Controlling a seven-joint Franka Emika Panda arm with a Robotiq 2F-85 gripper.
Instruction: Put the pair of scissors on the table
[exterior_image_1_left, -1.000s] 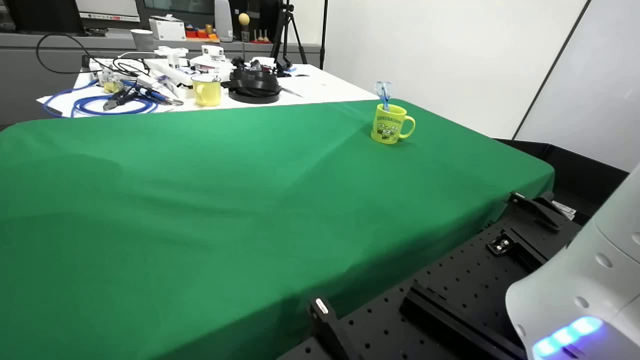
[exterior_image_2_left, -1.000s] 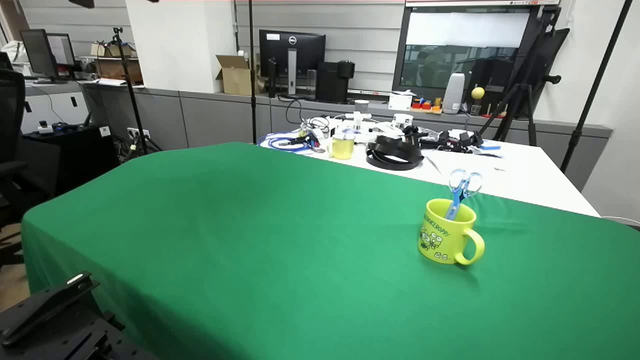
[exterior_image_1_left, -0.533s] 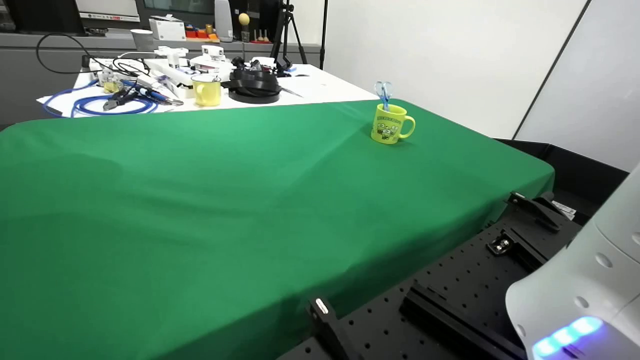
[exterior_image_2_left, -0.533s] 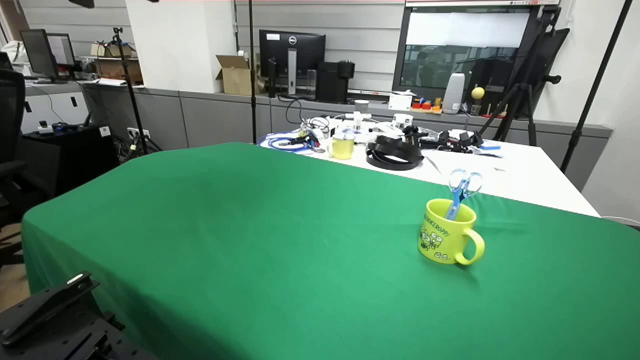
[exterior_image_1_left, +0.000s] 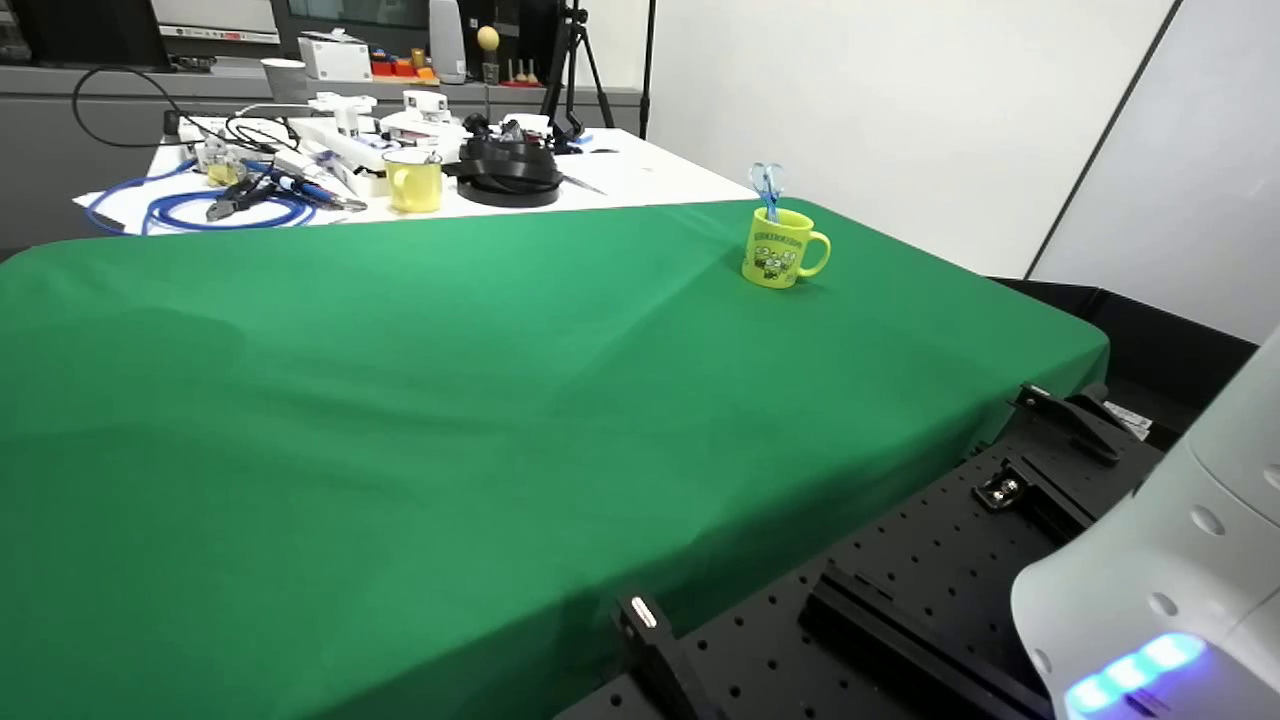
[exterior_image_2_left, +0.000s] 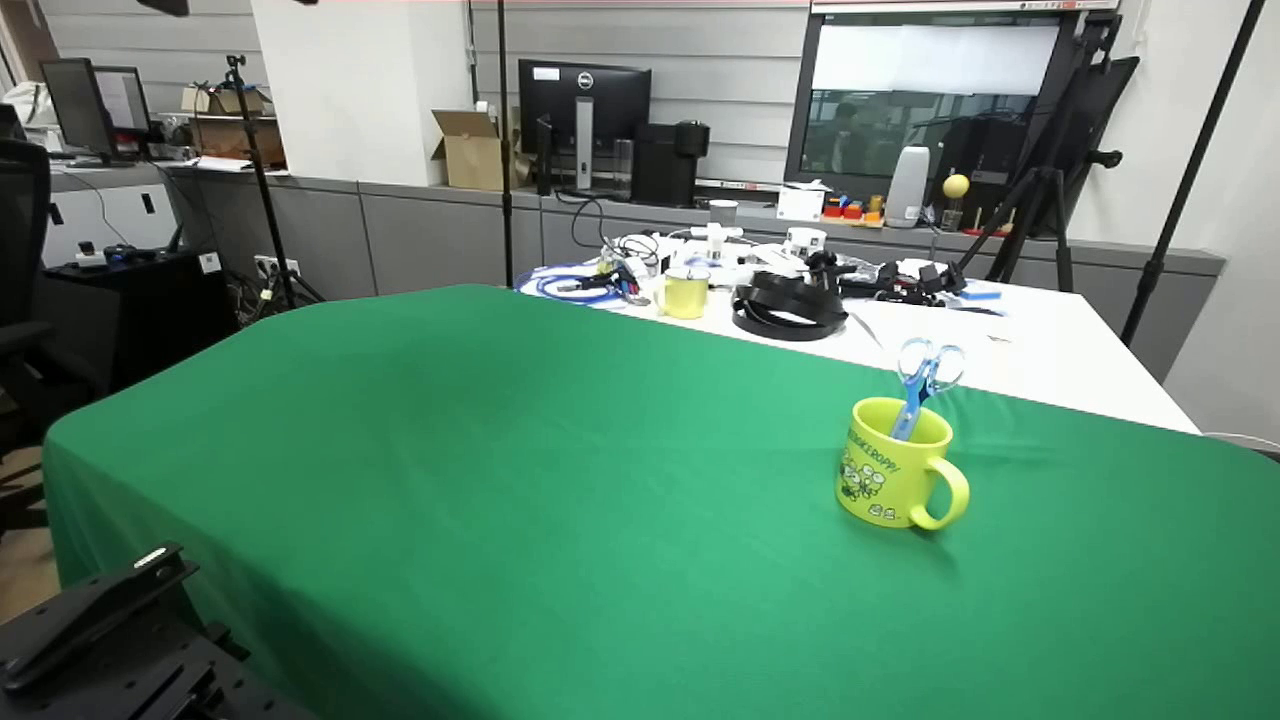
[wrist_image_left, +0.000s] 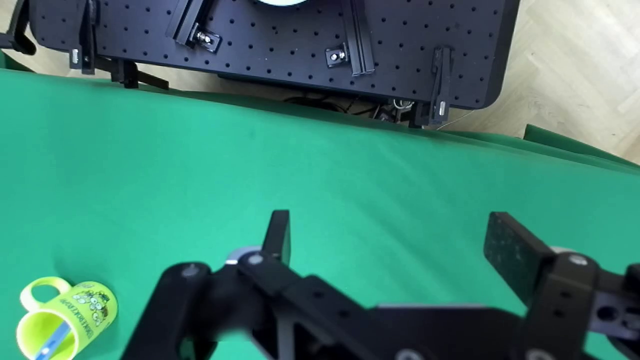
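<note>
we've got the scissors leaning handles-up inside the yellow-green mug, mug upright on the green table in both exterior views, our gripper spread wide in the wrist view, gripping nothing, well apart from the mug

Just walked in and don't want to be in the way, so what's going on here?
A white robot arm is meant to put a pair of scissors with light-blue handles on the wide table covered in green cloth. It holds nothing at this moment: its black jaws are open. The scissors lean, handles up, in a printed yellow-green mug that stands on the cloth. In the wrist view the mug is off to one side of the jaws, so the pick-up probably has yet to begin.
</note>
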